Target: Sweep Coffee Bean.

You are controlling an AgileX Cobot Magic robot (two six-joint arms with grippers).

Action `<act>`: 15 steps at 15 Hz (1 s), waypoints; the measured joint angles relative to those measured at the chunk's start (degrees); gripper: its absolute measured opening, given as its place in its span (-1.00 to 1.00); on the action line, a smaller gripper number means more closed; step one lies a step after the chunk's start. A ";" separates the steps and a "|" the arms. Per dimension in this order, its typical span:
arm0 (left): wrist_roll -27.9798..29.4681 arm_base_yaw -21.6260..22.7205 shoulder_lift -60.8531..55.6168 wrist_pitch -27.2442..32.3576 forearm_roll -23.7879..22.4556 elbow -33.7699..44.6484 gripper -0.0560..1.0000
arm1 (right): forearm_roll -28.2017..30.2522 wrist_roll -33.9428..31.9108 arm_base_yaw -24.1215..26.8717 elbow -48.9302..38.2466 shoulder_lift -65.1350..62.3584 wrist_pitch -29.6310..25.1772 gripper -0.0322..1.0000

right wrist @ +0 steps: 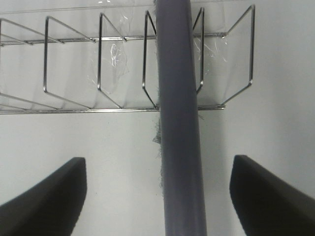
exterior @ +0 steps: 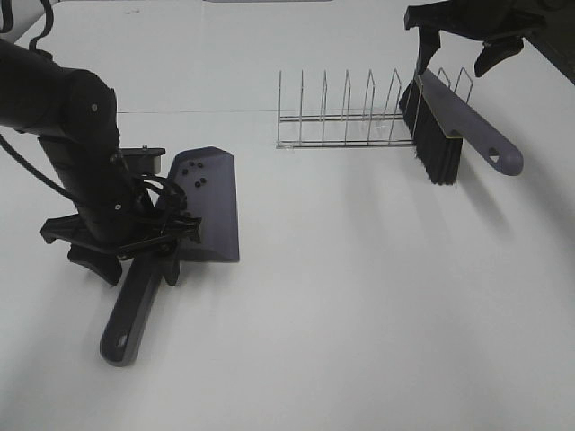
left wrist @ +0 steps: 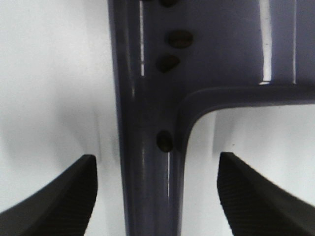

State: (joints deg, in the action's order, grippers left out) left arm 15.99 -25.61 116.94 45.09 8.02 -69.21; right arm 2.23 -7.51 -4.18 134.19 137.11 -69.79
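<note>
The grey-purple dustpan [exterior: 216,202] lies flat on the white table at the left, its handle [exterior: 126,323] pointing toward the front. Several coffee beans [exterior: 194,171] lie inside it; the left wrist view shows some [left wrist: 179,38] on the pan and one [left wrist: 165,141] at the handle's root. My left gripper [exterior: 135,251] is open, its fingers [left wrist: 59,196] spread either side of the handle [left wrist: 147,196] without touching it. The brush [exterior: 467,121] leans in the wire rack, bristles [exterior: 436,153] down. My right gripper [exterior: 458,49] is open above it, astride its handle [right wrist: 179,147].
A wire dish rack [exterior: 350,121] stands at the back centre-right; it also shows in the right wrist view [right wrist: 98,98]. A dark edge marks the table's far right corner [exterior: 561,54].
</note>
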 joint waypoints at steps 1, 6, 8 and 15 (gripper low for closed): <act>-0.57 0.00 -1.20 1.20 -0.69 -0.80 0.30 | -0.17 0.00 0.00 0.00 -1.09 -0.06 0.37; 2.23 0.00 -16.62 15.47 -15.30 -3.09 0.30 | -2.69 1.49 0.00 -12.66 -14.50 0.06 0.37; 2.98 0.00 -24.06 22.35 -17.53 -3.09 0.30 | -2.92 3.38 0.00 -23.26 -21.66 0.11 0.37; 3.27 0.00 -56.78 24.75 -16.96 17.76 0.30 | -3.21 5.56 0.00 -62.62 -51.11 -0.06 0.37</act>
State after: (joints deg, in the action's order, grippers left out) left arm 19.25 -25.61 60.16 69.84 -8.94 -51.45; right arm -0.97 -1.95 -4.18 71.56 86.00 -69.84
